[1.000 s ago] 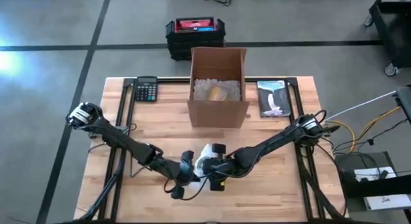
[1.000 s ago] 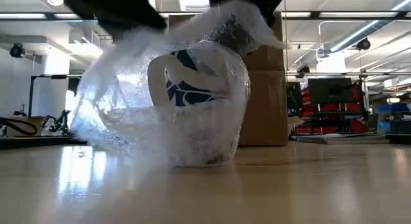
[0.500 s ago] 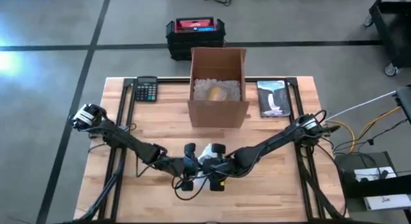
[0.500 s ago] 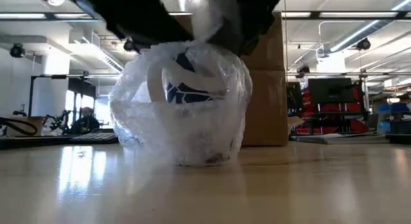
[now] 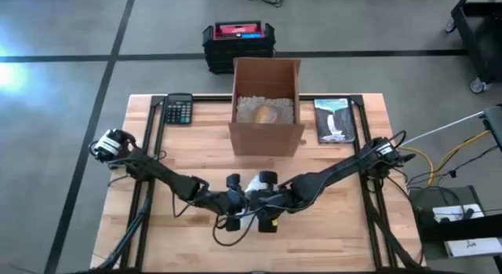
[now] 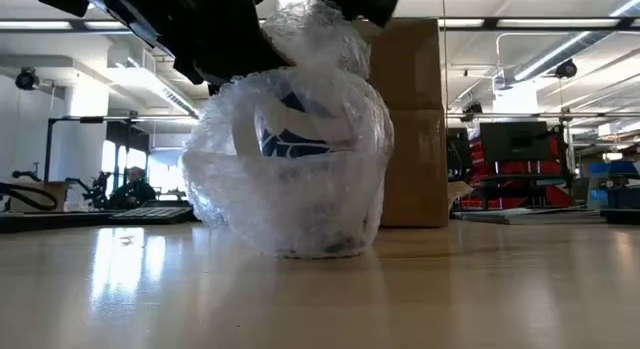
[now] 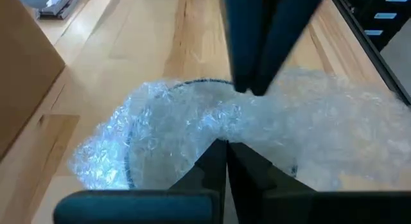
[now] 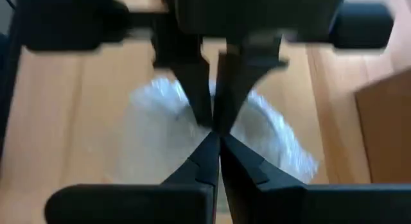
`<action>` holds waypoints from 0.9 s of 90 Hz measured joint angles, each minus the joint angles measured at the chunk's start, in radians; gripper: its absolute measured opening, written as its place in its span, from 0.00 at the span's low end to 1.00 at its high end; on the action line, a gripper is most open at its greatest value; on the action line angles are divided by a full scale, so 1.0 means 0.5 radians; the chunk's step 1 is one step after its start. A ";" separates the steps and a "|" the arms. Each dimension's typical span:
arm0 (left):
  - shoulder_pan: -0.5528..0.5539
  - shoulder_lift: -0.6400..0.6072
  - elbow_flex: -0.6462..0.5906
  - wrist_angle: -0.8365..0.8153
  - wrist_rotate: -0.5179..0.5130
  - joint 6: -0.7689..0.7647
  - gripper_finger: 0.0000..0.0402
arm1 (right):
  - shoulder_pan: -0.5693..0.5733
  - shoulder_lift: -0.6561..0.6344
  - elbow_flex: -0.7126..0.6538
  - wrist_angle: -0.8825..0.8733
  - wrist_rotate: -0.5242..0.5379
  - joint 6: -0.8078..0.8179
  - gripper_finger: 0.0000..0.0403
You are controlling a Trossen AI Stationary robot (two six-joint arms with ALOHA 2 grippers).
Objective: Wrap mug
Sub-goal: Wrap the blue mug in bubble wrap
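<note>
Pinching bubble wrap [image 6: 300, 179] over mug [image 6: 285, 129], left gripper [image 5: 238, 202], right gripper [image 5: 256, 200], mid-table.

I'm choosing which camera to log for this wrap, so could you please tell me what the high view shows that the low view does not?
Only the high view shows the booklet, the crate on the floor beyond the table, the box's open top with padding inside, and both arms meeting over the bundle. Only the low view shows the mug's blue pattern through the wrap, and the room behind. Both share the box, table and wrapped mug.
</note>
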State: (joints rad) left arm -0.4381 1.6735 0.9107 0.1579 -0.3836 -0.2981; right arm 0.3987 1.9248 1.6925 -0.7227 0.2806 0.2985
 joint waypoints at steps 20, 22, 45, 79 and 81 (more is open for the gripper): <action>-0.003 -0.036 -0.012 -0.034 0.017 -0.013 0.00 | -0.033 0.166 -0.074 0.064 -0.034 0.031 0.00; -0.003 -0.040 -0.011 -0.035 0.022 -0.013 0.00 | -0.036 0.174 -0.077 0.065 -0.037 0.031 0.00; -0.035 -0.223 0.043 -0.307 0.085 -0.061 0.00 | -0.064 0.242 -0.089 0.079 0.018 0.015 0.00; -0.275 -0.520 0.092 -0.915 0.083 -0.369 0.00 | -0.075 0.269 -0.115 0.111 0.038 0.013 0.00; -0.283 -0.516 0.068 -0.956 0.085 -0.399 0.00 | -0.076 0.269 -0.115 0.111 0.038 0.013 0.00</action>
State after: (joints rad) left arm -0.5794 1.4154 0.9447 -0.3201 -0.3412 -0.4976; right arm 0.3607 2.0592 1.6352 -0.6670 0.2996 0.3052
